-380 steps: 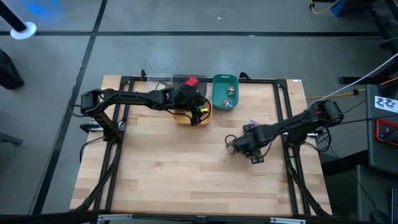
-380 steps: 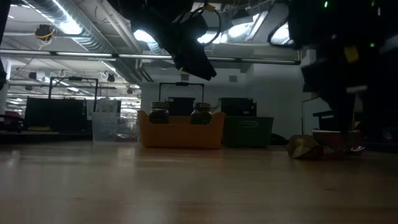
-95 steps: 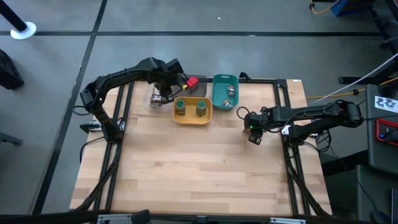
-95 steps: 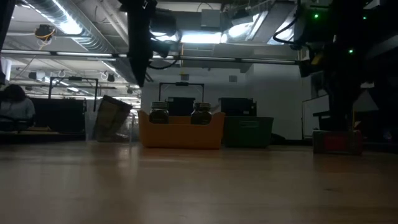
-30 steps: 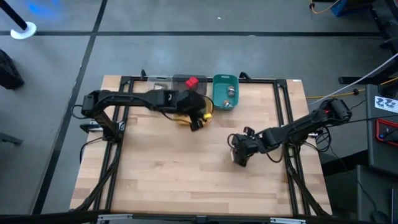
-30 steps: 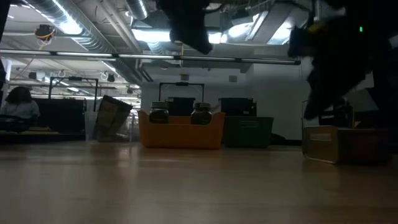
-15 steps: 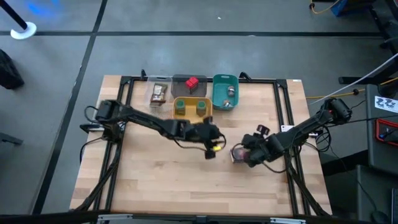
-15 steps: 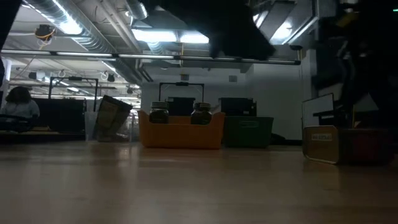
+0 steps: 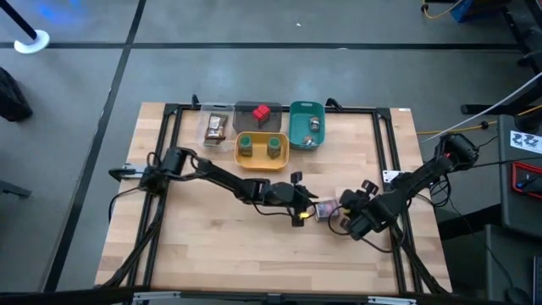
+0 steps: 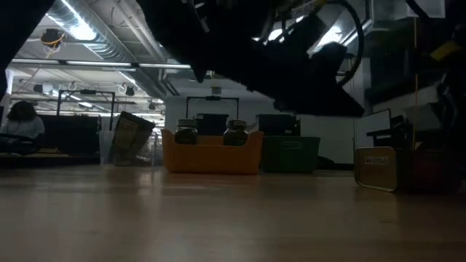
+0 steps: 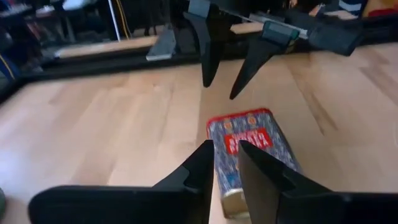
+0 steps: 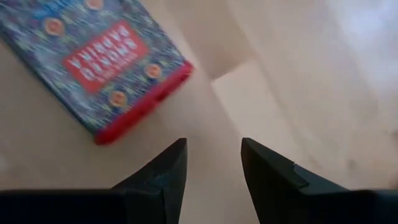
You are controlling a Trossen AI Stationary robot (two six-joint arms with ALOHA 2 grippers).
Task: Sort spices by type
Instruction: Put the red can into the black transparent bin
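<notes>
Tabletop shows red box (image 11: pixel 252 149) partly hidden by narrowly parted left claw (image 11: pixel 225 165); right claw (image 12: pixel 211 163) released.

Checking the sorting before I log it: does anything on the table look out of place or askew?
One box lies flat on the bare table between the left gripper and right gripper, away from the trays at the far edge. In the clear tray, a packet leans tilted.
</notes>
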